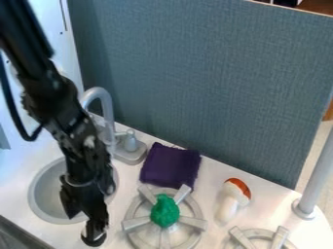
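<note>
Hand [84, 229] by round sink [46, 194]

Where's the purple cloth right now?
In the camera view, the purple cloth lies below center, between the faucet base on its left and the mushroom-shaped toy on its right, just behind the burner holding the green toy.

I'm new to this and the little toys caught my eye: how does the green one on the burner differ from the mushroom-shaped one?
The green toy is one colour, while the mushroom-shaped toy has an orange-red and white cap and a pale stem. The green toy is lumpy; the mushroom-shaped toy looks smoother. The green toy rests on the burner, the mushroom-shaped toy on the counter.
</note>
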Action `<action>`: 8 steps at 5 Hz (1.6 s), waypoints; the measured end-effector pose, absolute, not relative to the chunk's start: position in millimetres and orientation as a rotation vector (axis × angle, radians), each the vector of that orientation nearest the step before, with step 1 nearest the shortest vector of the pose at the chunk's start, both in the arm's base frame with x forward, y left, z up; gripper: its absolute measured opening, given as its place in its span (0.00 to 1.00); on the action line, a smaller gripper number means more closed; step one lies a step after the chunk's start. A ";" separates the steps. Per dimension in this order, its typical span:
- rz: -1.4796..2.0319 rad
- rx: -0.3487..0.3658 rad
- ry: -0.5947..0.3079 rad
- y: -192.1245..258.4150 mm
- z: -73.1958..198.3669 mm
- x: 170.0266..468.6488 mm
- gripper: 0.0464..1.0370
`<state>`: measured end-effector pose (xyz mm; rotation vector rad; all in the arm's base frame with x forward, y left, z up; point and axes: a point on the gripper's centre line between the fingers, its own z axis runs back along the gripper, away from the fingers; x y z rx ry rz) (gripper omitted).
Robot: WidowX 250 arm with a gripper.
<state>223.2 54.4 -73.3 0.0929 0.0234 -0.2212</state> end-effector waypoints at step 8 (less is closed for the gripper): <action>-0.136 0.060 0.078 54.1 -77.1 229.8 0.53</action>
